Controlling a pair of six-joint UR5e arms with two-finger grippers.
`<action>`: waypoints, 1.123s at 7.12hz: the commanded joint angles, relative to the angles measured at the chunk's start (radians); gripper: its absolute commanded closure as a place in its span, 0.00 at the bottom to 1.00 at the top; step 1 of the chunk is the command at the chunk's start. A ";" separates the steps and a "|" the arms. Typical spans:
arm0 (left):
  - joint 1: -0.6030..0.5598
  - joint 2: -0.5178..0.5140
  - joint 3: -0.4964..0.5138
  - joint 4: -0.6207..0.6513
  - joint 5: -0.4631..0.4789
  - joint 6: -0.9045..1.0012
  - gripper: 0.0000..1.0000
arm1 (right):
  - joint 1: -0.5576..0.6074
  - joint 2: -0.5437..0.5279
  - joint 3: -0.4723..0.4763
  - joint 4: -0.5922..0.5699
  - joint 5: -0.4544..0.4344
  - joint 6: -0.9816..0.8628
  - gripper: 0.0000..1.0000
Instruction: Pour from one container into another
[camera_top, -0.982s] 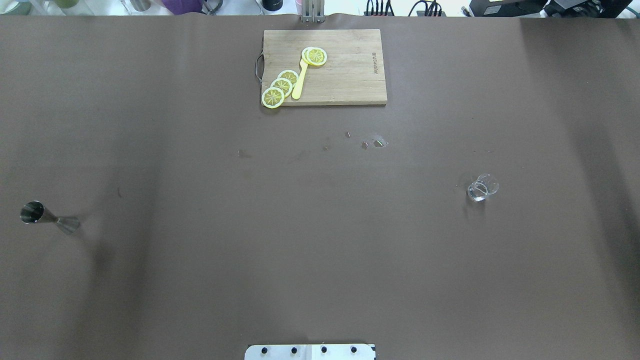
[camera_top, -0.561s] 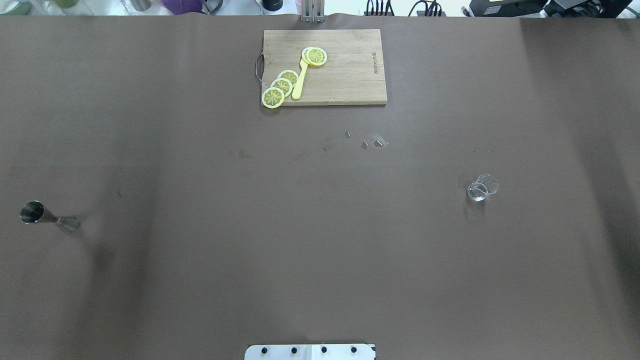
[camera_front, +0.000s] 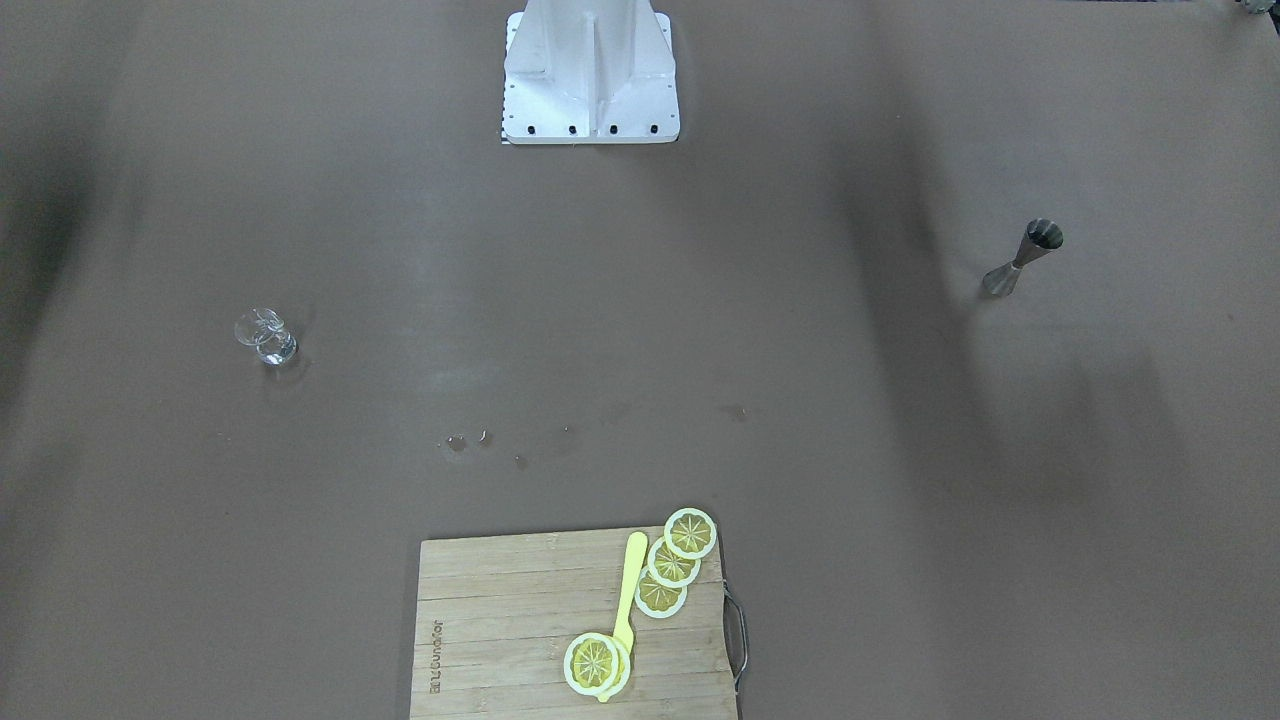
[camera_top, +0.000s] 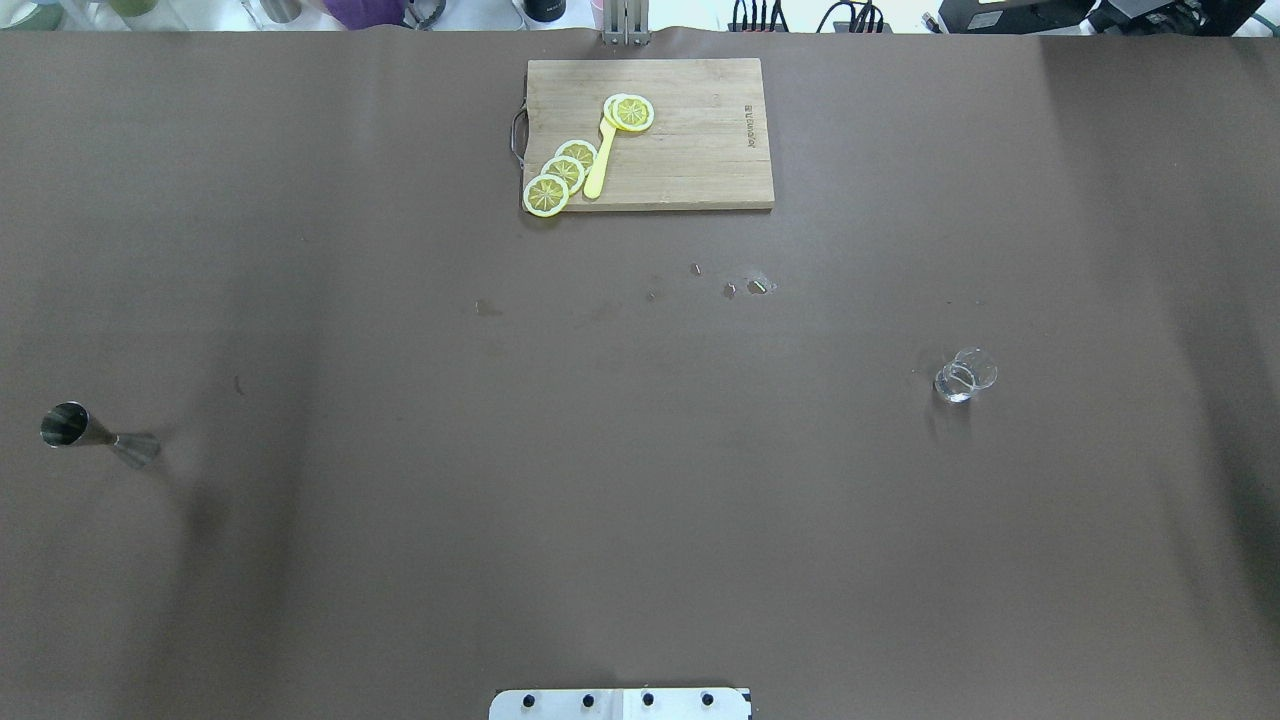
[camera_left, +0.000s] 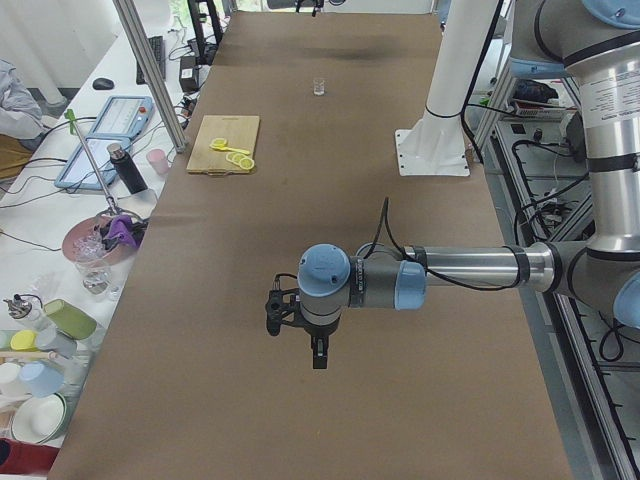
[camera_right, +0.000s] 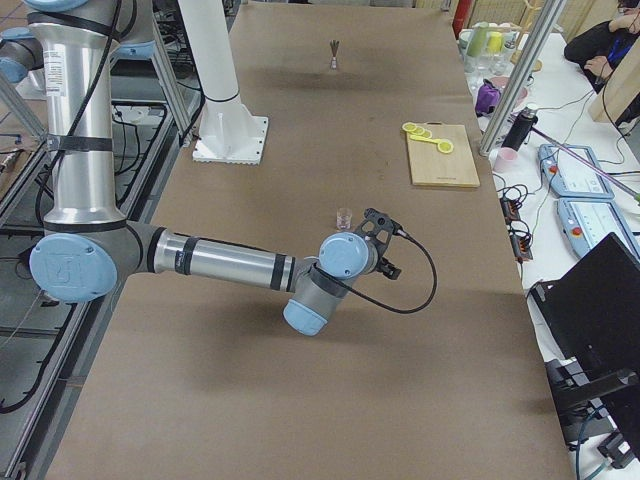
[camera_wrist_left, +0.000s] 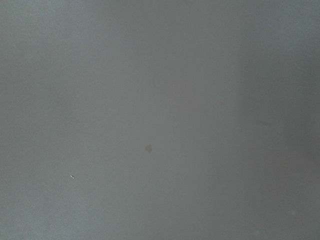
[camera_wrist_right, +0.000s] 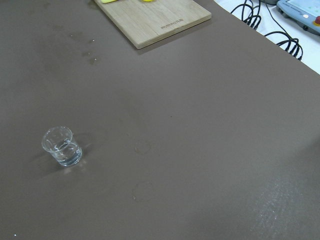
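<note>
**Inspector:** Where the bench (camera_top: 400, 520) begins on the robot's left, what stands?

**Assistant:** One steel jigger (camera_top: 85, 432), upright and alone near that end.

**Inspector:** Centre?

**Assistant:** Wooden cutting board (camera_top: 700, 150) at the far edge. It carries three overlapping lemon slices (camera_top: 563, 172) and a yellow spoon (camera_top: 598, 172), with two more overlapping slices at the spoon's far end. Small wet spots (camera_top: 745, 287) mark the bench just on the board's near side.

**Inspector:** Right?

**Assistant:** Small clear glass (camera_top: 964, 376), upright, with a little clear liquid in the bottom. It is well apart from the jigger.

**Inspector:** Hands?

**Assistant:** Left hand (camera_left: 318, 358) hangs above bare bench. Right hand (camera_right: 388, 245) hovers near the glass, apart from it. Both appear in side views only, so I cannot tell whether their fingers are apart or together.
</note>
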 joint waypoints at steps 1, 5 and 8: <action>-0.002 0.002 -0.007 0.002 -0.002 0.000 0.01 | -0.097 0.049 -0.056 0.044 0.000 0.002 0.00; -0.003 0.002 -0.004 0.003 -0.001 0.000 0.01 | -0.199 0.092 -0.162 0.223 0.001 -0.001 0.00; -0.003 0.002 -0.002 0.003 -0.001 0.000 0.01 | -0.231 0.130 -0.237 0.342 -0.009 -0.002 0.00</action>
